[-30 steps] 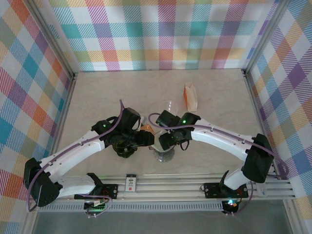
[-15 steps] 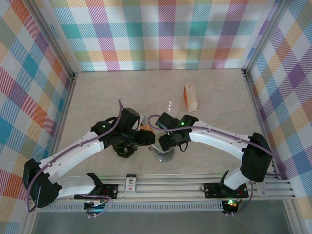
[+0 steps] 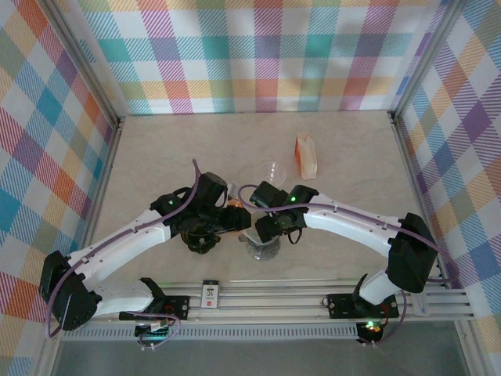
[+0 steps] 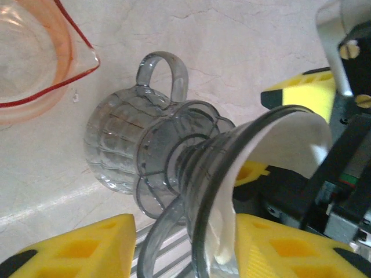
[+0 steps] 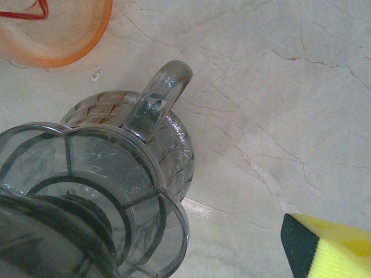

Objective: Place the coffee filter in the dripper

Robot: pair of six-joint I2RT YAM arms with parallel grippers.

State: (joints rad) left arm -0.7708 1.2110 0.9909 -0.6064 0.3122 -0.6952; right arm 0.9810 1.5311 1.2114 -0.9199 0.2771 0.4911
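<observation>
From above, my left gripper (image 3: pixel 239 222) and my right gripper (image 3: pixel 270 228) meet near the middle of the table (image 3: pixel 156 157). They crowd over the glass dripper (image 3: pixel 263 246), and my own wrists cover most of it. A clear cup (image 3: pixel 272 170) stands just beyond, and an orange packet (image 3: pixel 306 155) lies farther off to the right.

Through my left wrist camera the dripper sits on a ribbed glass mug (image 4: pixel 113 150). The white coffee filter (image 4: pixel 293 136) lies inside the cone against its right wall, with one edge trailing down to the near rim. My yellow pads (image 4: pixel 75 252) stand on either side of that rim, cut off by the bottom edge. The right one seems to touch the glass, but I cannot tell whether I am squeezing or merely straddling. An orange bowl (image 4: pixel 35 52) is cropped at the upper left.

Through my right wrist camera the cone is a dark blur in the lower left corner. One yellow finger (image 5: pixel 327 249) shows at the lower right with bare table between it and the mug. Those jaws stand wide, gripping nothing.
</observation>
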